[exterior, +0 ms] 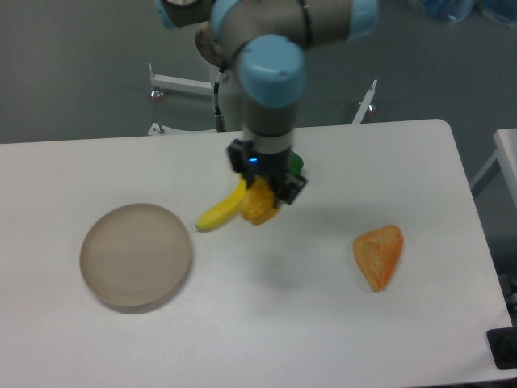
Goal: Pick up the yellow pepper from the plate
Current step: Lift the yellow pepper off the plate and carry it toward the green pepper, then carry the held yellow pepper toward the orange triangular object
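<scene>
The yellow pepper (259,207) hangs in the air over the middle of the table, held from above by my gripper (264,194), which is shut on it. It casts a faint shadow on the tabletop below. The tan plate (136,255) lies at the left of the table with nothing on it, well apart from the gripper. My arm reaches down from the top centre and hides part of what lies behind it.
A banana (220,212) lies just left of the held pepper. A green pepper (295,164) peeks out behind the gripper. An orange textured wedge (379,255) lies to the right. The table's right edge runs close past it.
</scene>
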You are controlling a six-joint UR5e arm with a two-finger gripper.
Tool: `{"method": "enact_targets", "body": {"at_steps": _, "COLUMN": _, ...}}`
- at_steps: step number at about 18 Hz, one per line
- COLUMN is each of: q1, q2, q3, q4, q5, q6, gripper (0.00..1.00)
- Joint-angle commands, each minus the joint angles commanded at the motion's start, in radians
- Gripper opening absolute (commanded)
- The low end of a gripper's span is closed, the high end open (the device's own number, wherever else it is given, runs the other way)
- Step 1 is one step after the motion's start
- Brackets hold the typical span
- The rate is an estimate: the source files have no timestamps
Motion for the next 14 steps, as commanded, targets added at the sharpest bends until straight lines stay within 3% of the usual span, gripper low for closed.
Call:
{"method": "enact_targets", "body": {"at_steps": 2, "q1": 0.037, "q2": -0.020, "q3": -0.003, "q4": 0.000, "q5": 0.002, "q6": 0.103, "gripper": 0.03}}
{"method": "enact_targets", "body": {"at_steps": 6, "q1": 0.066, "q2": -0.046, "q3": 0.003, "q4": 0.008, "q5": 0.003, "q6": 0.180, "gripper": 0.03}}
{"method": "enact_targets", "body": {"at_steps": 14, "q1": 0.071, "q2": -0.048, "q3": 0.008, "q4": 0.012, "q5": 0.006, "q6": 0.194, "gripper": 0.03}}
